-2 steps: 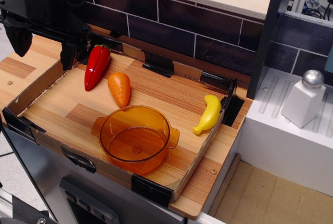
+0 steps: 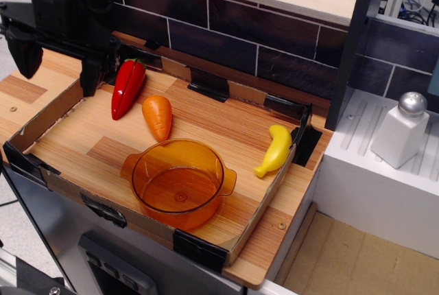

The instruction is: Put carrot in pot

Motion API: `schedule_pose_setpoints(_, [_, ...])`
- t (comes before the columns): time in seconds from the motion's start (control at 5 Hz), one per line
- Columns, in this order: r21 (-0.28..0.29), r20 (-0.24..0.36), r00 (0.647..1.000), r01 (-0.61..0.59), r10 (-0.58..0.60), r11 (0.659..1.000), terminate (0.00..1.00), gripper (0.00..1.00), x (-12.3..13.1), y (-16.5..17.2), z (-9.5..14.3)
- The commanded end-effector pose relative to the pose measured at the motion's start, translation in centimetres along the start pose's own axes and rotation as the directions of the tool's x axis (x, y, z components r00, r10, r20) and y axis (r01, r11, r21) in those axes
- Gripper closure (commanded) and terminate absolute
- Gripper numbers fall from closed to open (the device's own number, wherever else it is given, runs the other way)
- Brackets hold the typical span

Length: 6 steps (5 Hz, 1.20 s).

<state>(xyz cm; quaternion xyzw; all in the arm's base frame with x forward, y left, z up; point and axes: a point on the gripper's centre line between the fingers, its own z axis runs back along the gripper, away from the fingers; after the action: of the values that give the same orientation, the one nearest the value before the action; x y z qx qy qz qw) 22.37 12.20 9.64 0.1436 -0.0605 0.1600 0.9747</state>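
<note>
The stubby orange carrot (image 2: pixel 158 116) lies on the wooden tray floor, just right of the red pepper. The amber translucent pot (image 2: pixel 179 182) stands empty near the tray's front edge, a little in front of the carrot. My black gripper (image 2: pixel 56 68) hangs at the top left, above the tray's left corner. Its two fingers are spread wide apart and hold nothing. It is well left of the carrot and above it.
A glossy red pepper (image 2: pixel 127 88) lies left of the carrot. A yellow banana (image 2: pixel 276 149) lies at the tray's right side. The tray has low cardboard walls (image 2: pixel 41 120). A white salt shaker (image 2: pixel 402 130) stands on the white counter at right. A dark tiled wall runs behind.
The gripper has shifted very slightly; the carrot, pot and other things have not moved.
</note>
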Motion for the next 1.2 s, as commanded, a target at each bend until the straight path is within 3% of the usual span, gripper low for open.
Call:
schedule_pose_setpoints(0.0, [-0.098,0.047,0.944,-0.321,0.326,0.942,0.00,0.00,3.2,-2.0,2.0])
schedule_pose_setpoints(0.2, [-0.124,0.084,0.879,-0.458,0.469,0.880,0.00,0.00,4.5,-3.2,1.6])
schedule_pose_setpoints(0.4, [-0.202,0.132,0.797,-0.561,0.590,0.803,0.00,0.00,4.9,-5.1,-0.7])
schedule_pose_setpoints(0.6, [-0.216,0.133,0.763,-0.600,0.632,0.770,0.00,0.00,5.7,-6.4,-2.6])
schedule_pose_setpoints(1.0, [-0.154,0.104,0.779,-0.602,0.618,0.784,0.00,0.00,4.9,-7.7,-4.7])
